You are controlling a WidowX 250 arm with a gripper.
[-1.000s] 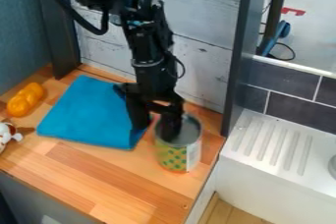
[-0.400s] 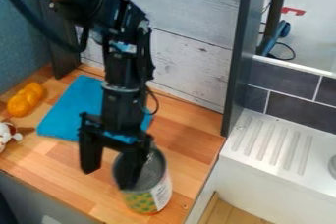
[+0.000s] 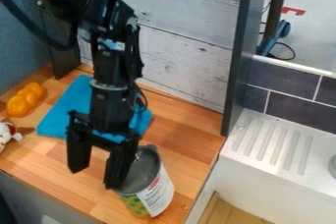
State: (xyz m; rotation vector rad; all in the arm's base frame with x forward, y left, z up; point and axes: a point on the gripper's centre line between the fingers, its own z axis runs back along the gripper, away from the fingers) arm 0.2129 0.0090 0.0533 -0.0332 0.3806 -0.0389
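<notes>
The black gripper (image 3: 95, 177) hangs over the front part of the wooden counter, its two fingers spread apart. Its right finger (image 3: 119, 168) overlaps the left side of the mouth of an open metal can (image 3: 156, 188); whether it sits inside the can or against the rim, I cannot tell. The can has a green-and-yellow pattern and a white label, and leans slightly. To the left of the can, the other finger is over bare wood. A folded blue cloth (image 3: 66, 105) lies behind the gripper, partly covered by it.
An orange, lumpy toy (image 3: 25, 99) and a white-and-brown toy (image 3: 7, 132) lie at the counter's left. Behind stands a whitewashed plank wall (image 3: 181, 61). A dark upright post (image 3: 238, 56) and a white sink with a ribbed drainboard (image 3: 275, 142) are on the right.
The gripper and the can have shifted toward the counter's front left. Since the middle frame the gripper has moved slightly farther left, and the can has turned, showing more of its white label.
</notes>
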